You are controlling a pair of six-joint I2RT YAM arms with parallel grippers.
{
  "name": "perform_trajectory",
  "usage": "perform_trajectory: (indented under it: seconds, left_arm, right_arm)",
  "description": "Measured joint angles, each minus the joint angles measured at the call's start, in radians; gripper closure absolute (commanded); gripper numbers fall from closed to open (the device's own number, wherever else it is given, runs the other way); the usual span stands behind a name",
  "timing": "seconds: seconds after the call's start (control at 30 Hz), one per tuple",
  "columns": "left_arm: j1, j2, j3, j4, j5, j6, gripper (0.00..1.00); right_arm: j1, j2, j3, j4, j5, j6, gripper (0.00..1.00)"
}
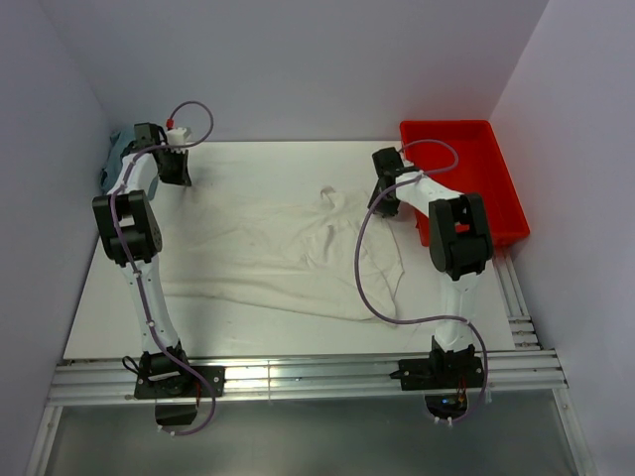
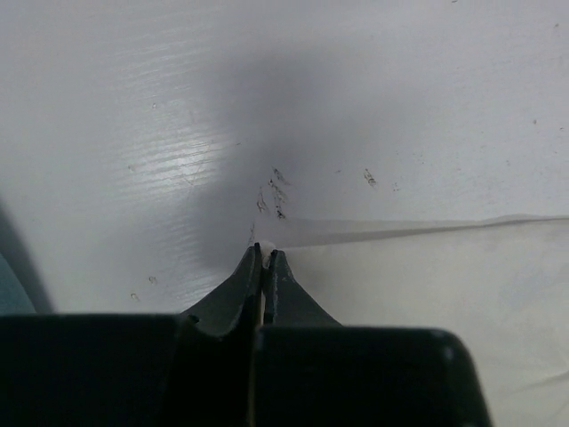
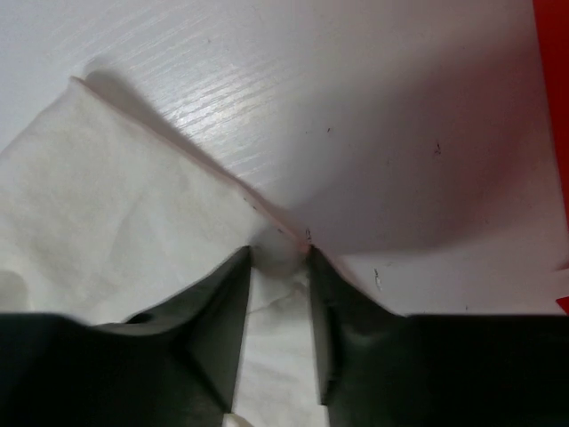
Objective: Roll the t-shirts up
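One cream-white t-shirt (image 1: 288,253) lies spread and wrinkled across the white table. My left gripper (image 1: 177,180) is at the shirt's far left corner. In the left wrist view that gripper (image 2: 265,254) is shut, with a small bit of the t-shirt (image 2: 427,302) pinched between its tips. My right gripper (image 1: 389,206) is at the shirt's far right edge. In the right wrist view its jaws (image 3: 278,254) stand apart astride the hem, with a fold of the t-shirt (image 3: 116,196) bunched between the fingertips.
A red bin (image 1: 466,174) stands at the back right, close beside the right arm. A blue-grey cloth (image 1: 112,159) lies at the back left by the wall. Aluminium rails (image 1: 298,382) run along the near edge. Walls close in both sides.
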Motion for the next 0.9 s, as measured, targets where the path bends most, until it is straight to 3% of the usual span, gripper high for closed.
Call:
perform_trajectory:
  seconds: [0.1,0.27,0.9]
  left_arm:
    - [-0.005,0.0,0.004,0.0,-0.002,0.002,1.0]
    - [-0.006,0.0,0.004,-0.001,-0.013,0.01,1.0]
    - [0.023,-0.068,-0.003,-0.114,-0.003,0.049,1.0]
  right_arm:
    - [0.0,0.0,0.003,-0.004,-0.001,-0.002,0.87]
    - [0.0,-0.001,0.002,-0.005,0.003,0.003,1.0]
    - [-0.013,-0.211,-0.155,0.065,0.013,0.031,1.0]
